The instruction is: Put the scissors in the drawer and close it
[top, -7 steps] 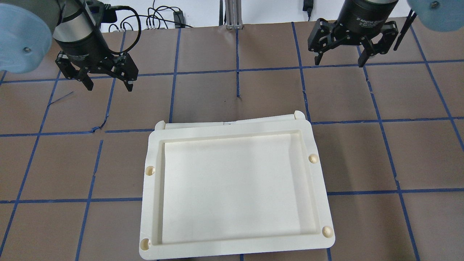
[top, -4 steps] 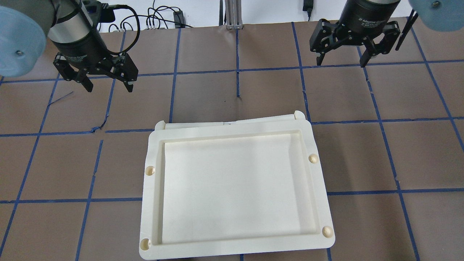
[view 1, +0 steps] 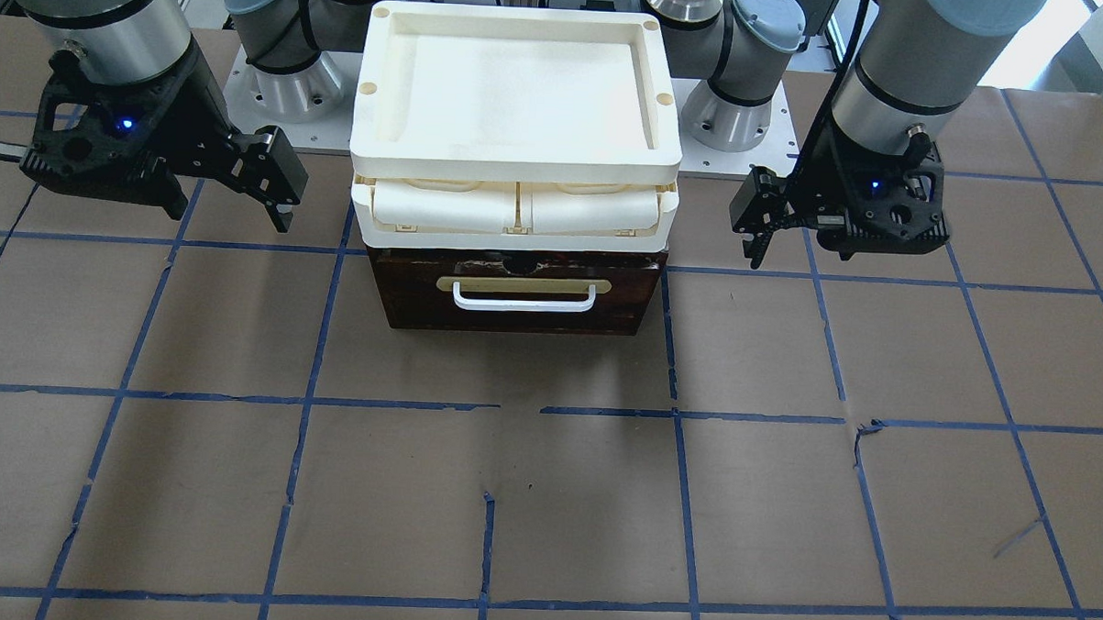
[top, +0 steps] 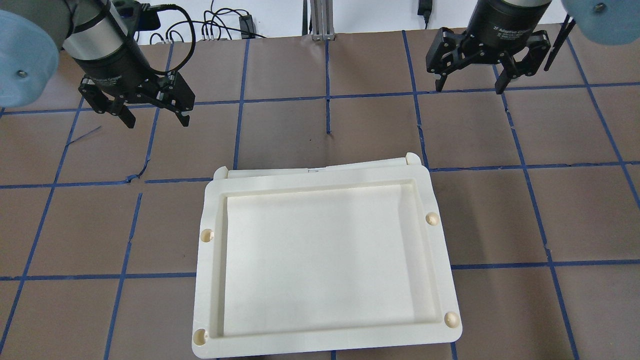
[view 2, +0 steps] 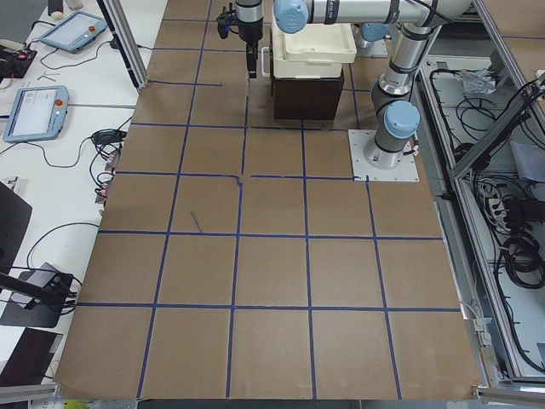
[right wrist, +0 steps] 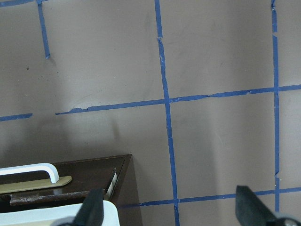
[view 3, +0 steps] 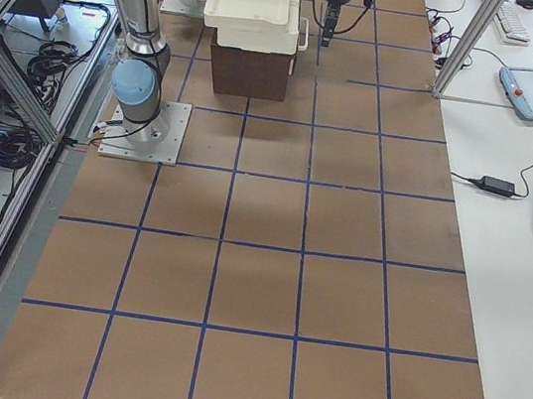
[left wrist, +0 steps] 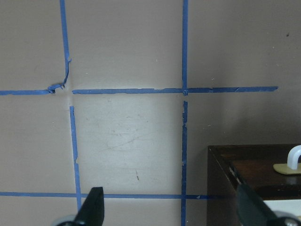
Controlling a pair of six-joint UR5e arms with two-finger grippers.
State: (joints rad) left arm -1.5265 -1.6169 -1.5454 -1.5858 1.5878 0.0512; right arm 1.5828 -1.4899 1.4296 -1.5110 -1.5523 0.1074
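Scissors: in none of the views; not on the table [view 1: 508, 492] around the drawer, nor in either gripper. Whether they lie inside the drawer cannot be told.
Drawer: [view 1: 515, 316] dark front looks pushed in under the cream tray [view 1: 376, 93] stacked on it; no pale inside shows.
Left gripper: [top: 158, 121] hangs above the table off the drawer's left side, apart from it, fingers spread, nothing between them.
Right gripper: [top: 468, 88] hangs off the drawer's right side, likewise apart, fingers spread and empty.
Progress: the task is probably at its end, or not begun.
Handling, scissors: likely light, stiff and flat, smooth metal that could slip; best pinched across the closed blades near the pivot or at a handle loop.
Handling, drawer: likely slides with little force; hook the white handle [view 1: 524, 305] to open, push flat on the front beside the brass plate [view 1: 479, 284] to shut.
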